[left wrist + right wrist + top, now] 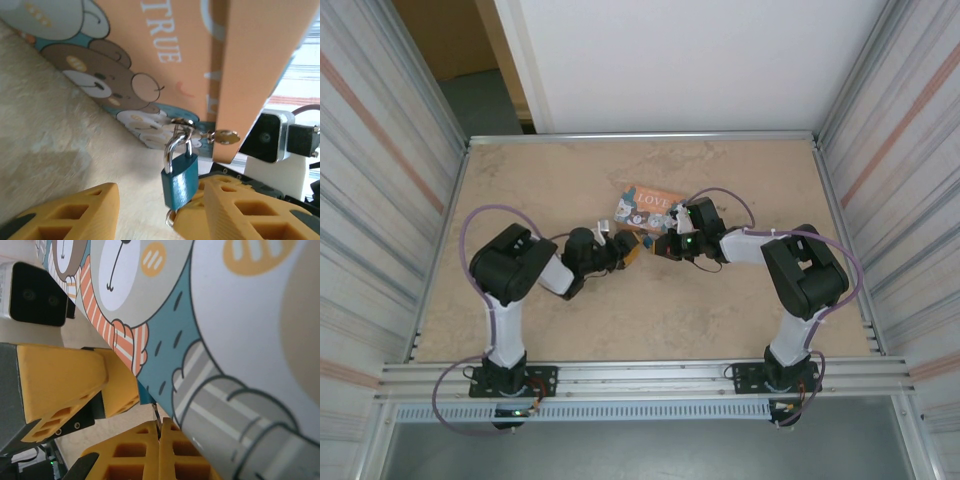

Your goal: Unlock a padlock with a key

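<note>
Scene: Two black robot arms met at the middle of a beige, marbled worktop (570, 180), just in front of an orange cardboard box printed with cartoon animals and the word "LOVE" (648, 205).

Padlock: The tiny dark blue-teal padlock (180, 182) sat at the box's lower edge, between the left arm's yellow fingers. Its thin silvery shackle (172, 147) was hooked through a small silvery loop (183, 123) on the box (150, 45). The body hung clear of both yellow fingers.

Left gripper: The left gripper (159, 196) had its jaws spread wide on either side of the padlock, not pinching it. From above, this gripper (623, 250) pointed toward the box's near corner.

Right gripper: The right gripper (160, 427) had its jaws pressed together on a thin silvery metal blade (156, 415) that stuck out toward the box (225, 315). Whether the blade was the key could not be told. From above, this gripper (663, 245) faced the left one, the two nearly tip to tip.

Near the loop: A small brass-coloured oval piece (223, 136) showed just beside the silvery loop, against an orange edge. What it was could not be made out.

Cameras: The right arm's white-and-black wrist camera (272, 137) looked out from behind that orange edge.
</note>
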